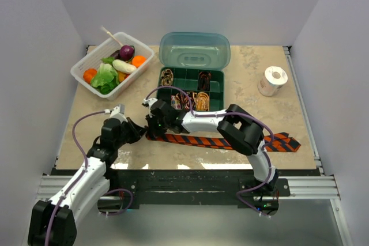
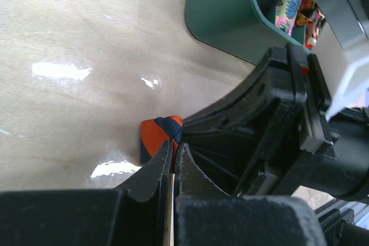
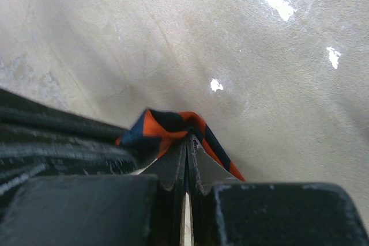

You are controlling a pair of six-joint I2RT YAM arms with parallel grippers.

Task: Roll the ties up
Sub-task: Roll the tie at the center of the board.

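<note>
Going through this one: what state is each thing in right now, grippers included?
Left gripper: shut on the striped tie's end.
Right gripper: shut on the striped tie beside it.
Striped tie: unrolled, flat along the table's front edge.
Box: lid open, coiled ties inside.
Basket: full of vegetables.
Tape roll: standing on end.

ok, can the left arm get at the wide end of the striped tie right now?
Probably not. The left gripper is shut on the narrow end of the tie, and the right arm lies across the way to the wide end.
</note>
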